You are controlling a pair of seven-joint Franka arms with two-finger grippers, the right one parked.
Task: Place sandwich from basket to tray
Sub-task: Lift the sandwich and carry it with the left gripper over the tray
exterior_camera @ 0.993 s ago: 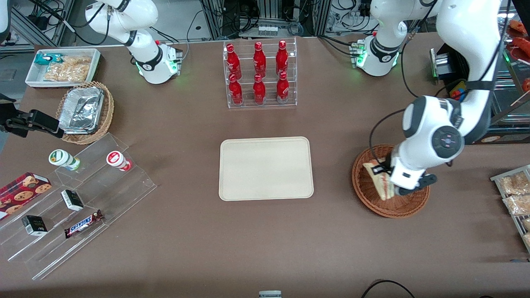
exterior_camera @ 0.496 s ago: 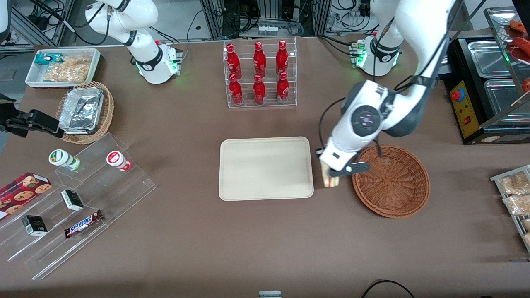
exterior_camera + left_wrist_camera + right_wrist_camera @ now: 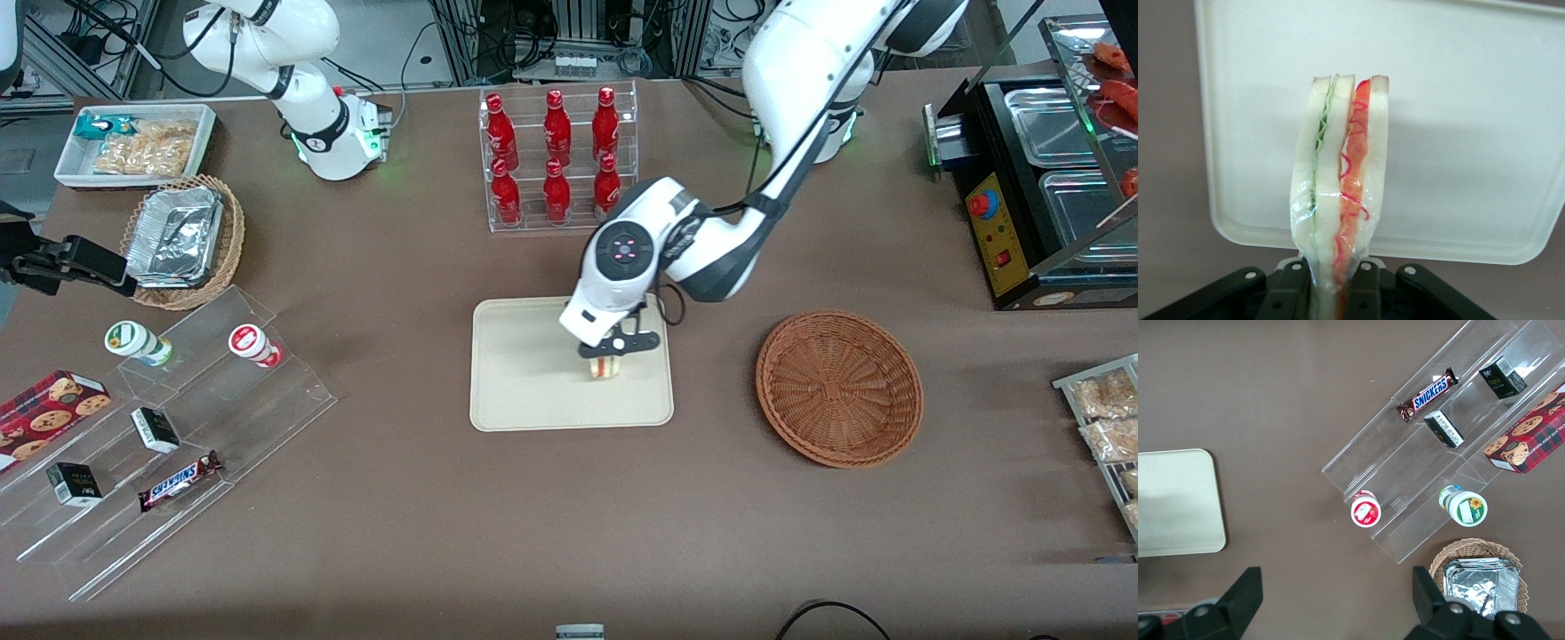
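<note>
I see the sandwich (image 3: 606, 368) pinched upright in my pincer (image 3: 608, 354), clenched on the wedge's end, layers facing the wrist camera (image 3: 1341, 193). It hangs over the tray (image 3: 533, 391), toward the basket's side; whether it touches the surface I can't tell. The basket (image 3: 839, 388) sits on the tabletop (image 3: 569, 516) beside the tray, apart from it.

Seen from the front camera, the clear rack of red bottles (image 3: 558, 160) sits at 12 o'clock on the table. The tan wicker basket of foil trays (image 3: 182, 240) and the white bin of snack bags (image 3: 133, 144) are around 10. Down at 8 there's the acrylic step stand (image 3: 222, 418) with a Snickers bar (image 3: 180, 480) on it, and a cookie box (image 3: 49, 407) right beside it.
</note>
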